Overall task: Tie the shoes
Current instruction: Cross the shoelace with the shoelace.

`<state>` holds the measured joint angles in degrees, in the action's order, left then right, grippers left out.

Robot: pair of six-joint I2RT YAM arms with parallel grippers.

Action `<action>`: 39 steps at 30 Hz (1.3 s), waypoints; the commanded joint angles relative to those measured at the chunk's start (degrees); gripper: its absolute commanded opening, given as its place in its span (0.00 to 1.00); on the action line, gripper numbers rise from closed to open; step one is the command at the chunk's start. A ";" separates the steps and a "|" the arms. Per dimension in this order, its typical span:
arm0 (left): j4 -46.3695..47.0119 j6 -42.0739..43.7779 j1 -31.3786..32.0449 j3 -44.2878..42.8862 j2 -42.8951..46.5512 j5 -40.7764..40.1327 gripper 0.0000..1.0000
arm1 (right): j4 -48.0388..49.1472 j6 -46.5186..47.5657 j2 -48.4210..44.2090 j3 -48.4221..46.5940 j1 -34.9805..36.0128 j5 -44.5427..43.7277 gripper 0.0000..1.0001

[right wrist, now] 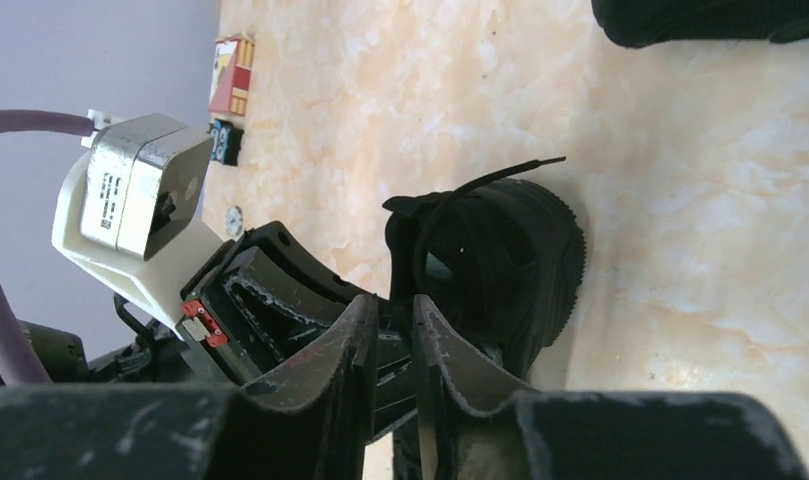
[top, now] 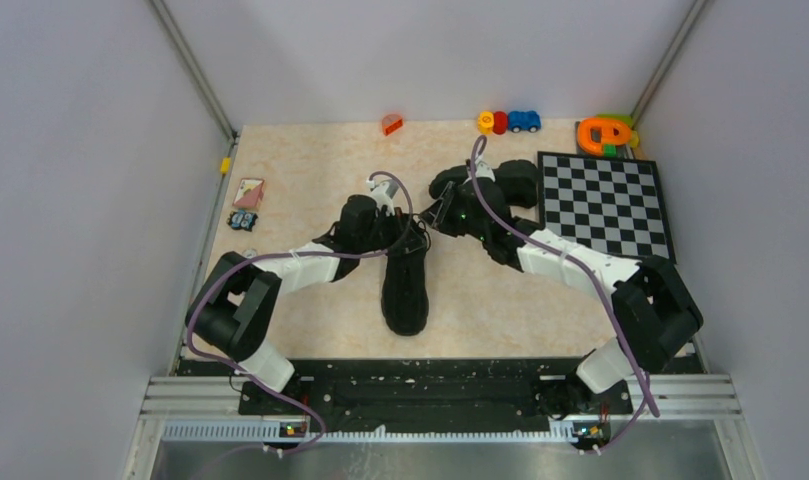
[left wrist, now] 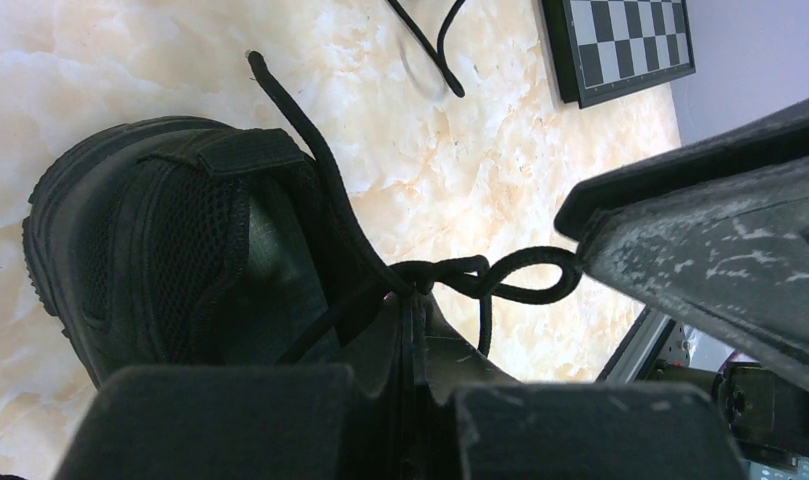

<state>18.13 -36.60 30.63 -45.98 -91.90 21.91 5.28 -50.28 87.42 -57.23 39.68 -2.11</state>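
One black shoe [top: 405, 285] lies mid-table with its toe toward the arms; the left wrist view shows its heel opening [left wrist: 180, 250]. My left gripper [top: 390, 224] [left wrist: 417, 300] is shut on a lace right at the knot [left wrist: 450, 275]. From that knot a lace loop [left wrist: 535, 280] runs across to my right gripper [top: 433, 215], whose body fills the right of that view. In the right wrist view, my right gripper [right wrist: 390, 308] shows a narrow gap between its fingers with nothing visibly pinched. The other shoe [top: 510, 180] sits behind, by the board.
A chessboard [top: 605, 205] lies at the right, with the second shoe's loose lace [left wrist: 430, 40] beside it. Toys line the back edge: an orange piece [top: 603, 133], a blue car [top: 523, 121], a red block [top: 391, 124]. A small card [top: 248, 192] lies at the left.
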 commanded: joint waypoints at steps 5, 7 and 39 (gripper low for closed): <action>-4.09 1.55 -0.40 -0.48 0.40 2.21 0.00 | -0.02 11.23 -2.77 -3.29 -2.35 5.30 0.25; -4.07 1.45 -0.45 -0.51 0.25 2.53 0.00 | -1.03 14.84 -3.60 -3.04 -2.94 7.92 0.26; -0.78 -3.90 -2.82 -0.98 -2.40 13.03 0.00 | 17.20 28.80 1.49 13.21 -10.35 30.43 0.33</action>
<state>18.44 -40.18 27.83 -46.19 -93.30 31.51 16.45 -19.59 86.83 -40.86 29.82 26.28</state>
